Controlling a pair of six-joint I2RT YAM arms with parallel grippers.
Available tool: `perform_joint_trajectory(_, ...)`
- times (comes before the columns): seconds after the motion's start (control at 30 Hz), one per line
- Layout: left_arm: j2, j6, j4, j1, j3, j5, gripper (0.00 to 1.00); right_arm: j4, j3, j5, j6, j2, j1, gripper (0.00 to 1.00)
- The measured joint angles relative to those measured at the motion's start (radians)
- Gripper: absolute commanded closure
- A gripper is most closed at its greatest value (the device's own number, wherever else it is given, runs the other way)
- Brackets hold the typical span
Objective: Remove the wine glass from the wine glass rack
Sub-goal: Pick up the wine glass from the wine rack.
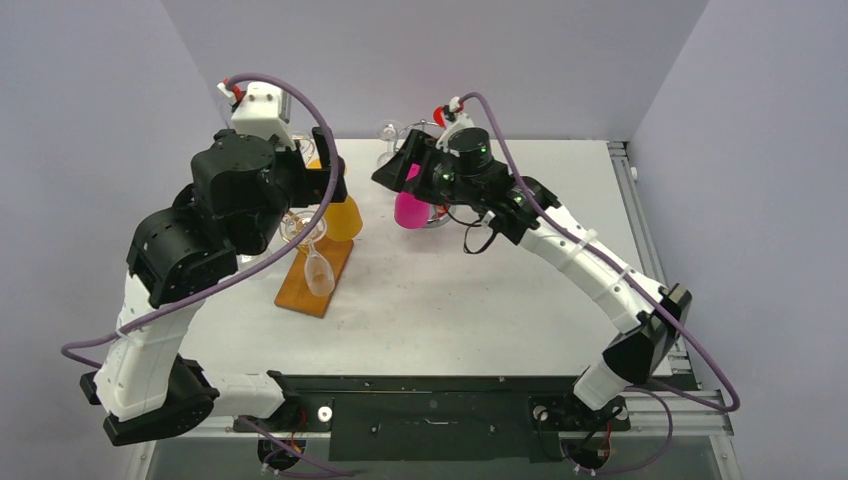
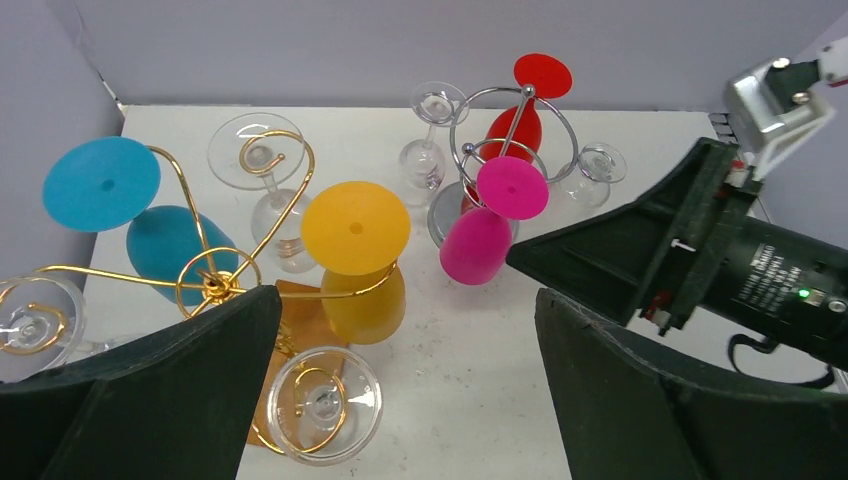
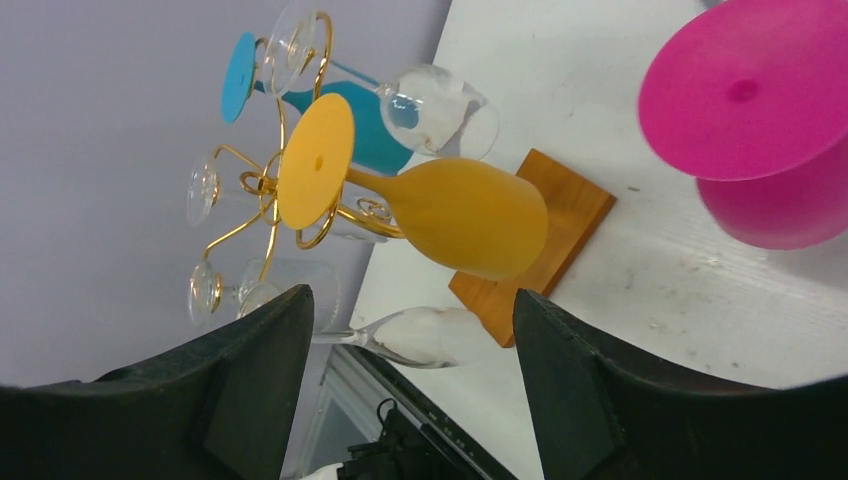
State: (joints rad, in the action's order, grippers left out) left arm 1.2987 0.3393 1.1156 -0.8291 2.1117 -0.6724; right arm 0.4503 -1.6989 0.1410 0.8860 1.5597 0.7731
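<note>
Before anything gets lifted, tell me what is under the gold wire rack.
A wooden base board on the white table. The yellow wine glass and a clear glass hang over it, hiding where the gold rack joins it.

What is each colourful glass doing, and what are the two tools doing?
yellow glass: hanging upside down on the gold rack
blue glass: hanging on the gold rack
pink glass: hanging on the silver rack
red glass: hanging on the silver rack
left tool: open, empty
right tool: open, empty
</note>
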Motion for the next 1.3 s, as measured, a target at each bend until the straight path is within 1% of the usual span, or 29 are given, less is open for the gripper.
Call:
perform_joint_trajectory(0.2, -0.052, 0.010, -0.001, 0.000, -0.037, -0.002, 0.04, -0.069, -0.019, 0.067, 0.079, 0.098, 0.045, 0.43)
perform_joint_trajectory(0.53, -0.066, 0.014, 0.000, 0.000, -0.060, -0.009, 0.04, -0.169, -0.019, 0.137, 0.166, 0.122, 0.135, 0.49)
perform_joint_trajectory(0.83, -0.082, 0.015, 0.000, 0.000, -0.061, -0.023, 0.04, -0.202, -0.019, 0.157, 0.204, 0.127, 0.175, 0.56)
perform_joint_trajectory(1.17, -0.098, 0.015, 0.000, 0.000, -0.061, -0.034, 0.04, -0.211, -0.020, 0.163, 0.225, 0.201, 0.213, 0.62)
perform_joint_trajectory(1.3, -0.106, 0.015, 0.000, 0.000, -0.062, -0.035, 0.04, -0.213, -0.020, 0.163, 0.230, 0.208, 0.219, 0.68)
